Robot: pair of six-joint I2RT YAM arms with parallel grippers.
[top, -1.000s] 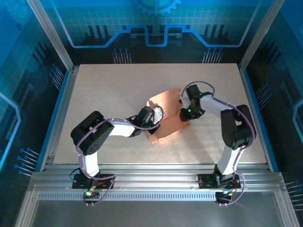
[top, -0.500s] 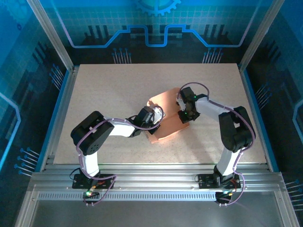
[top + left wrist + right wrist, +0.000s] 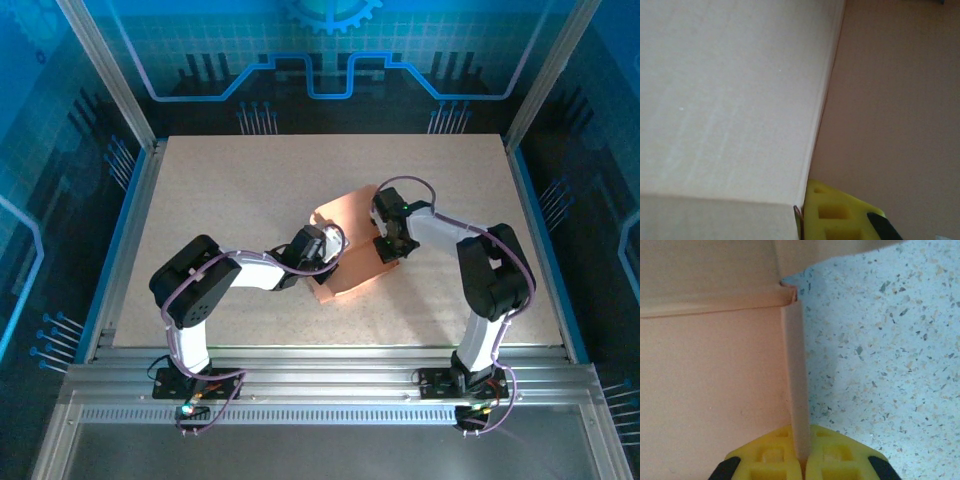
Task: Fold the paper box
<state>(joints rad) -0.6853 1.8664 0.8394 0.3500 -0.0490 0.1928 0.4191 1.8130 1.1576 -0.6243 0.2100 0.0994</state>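
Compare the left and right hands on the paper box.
The left hand meets the paper box from its left, the right hand from its right. The right hand's two fingers pinch a thin flap edge; the left hand shows one finger, cardboard hiding the other. Both are shut on it.

The paper box (image 3: 350, 272) sits on the table (image 3: 230, 190), with the left gripper (image 3: 330, 258) at its left side and the right gripper (image 3: 386, 250) on its right edge.

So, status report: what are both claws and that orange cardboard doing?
Both shut on the paper box: left gripper on a panel, right gripper on a side flap's edge. Box part-folded, resting on the speckled table.
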